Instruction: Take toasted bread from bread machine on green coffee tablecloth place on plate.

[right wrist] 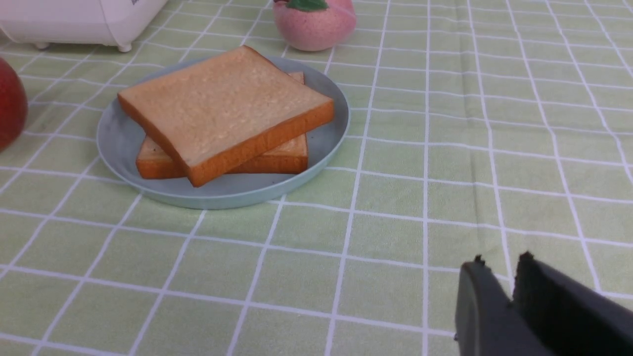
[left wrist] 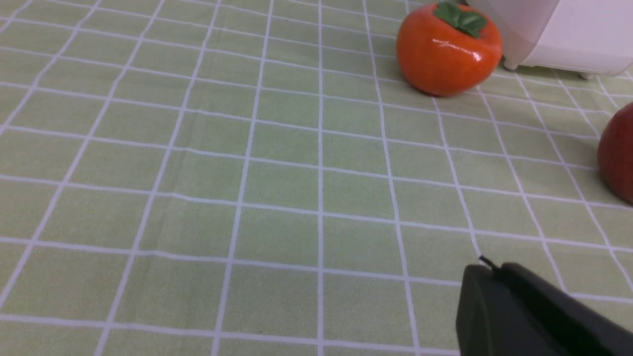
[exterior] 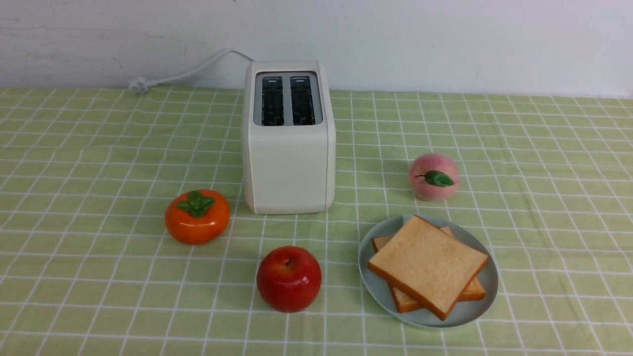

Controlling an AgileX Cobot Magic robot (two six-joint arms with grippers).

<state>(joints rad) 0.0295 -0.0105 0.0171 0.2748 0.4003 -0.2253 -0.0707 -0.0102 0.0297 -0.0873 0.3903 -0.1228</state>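
Note:
The cream-white bread machine (exterior: 288, 163) stands at the back centre of the green checked tablecloth (exterior: 99, 148); both its slots show dark and empty. Two toasted bread slices lie stacked on the pale blue-green plate (exterior: 368, 282) at the front right, the top slice (exterior: 428, 262) turned askew over the lower one (exterior: 472, 291). They also show in the right wrist view (right wrist: 222, 106) on the plate (right wrist: 116, 143). Neither arm shows in the front view. My left gripper (left wrist: 489, 267) is shut and empty over bare cloth. My right gripper (right wrist: 499, 264) is part open and empty, to the plate's side.
An orange persimmon (exterior: 197, 216) sits left of the toaster, a red apple (exterior: 289, 278) in front of it, and a pink peach (exterior: 433, 176) behind the plate. The white power cord (exterior: 188, 74) runs along the back wall.

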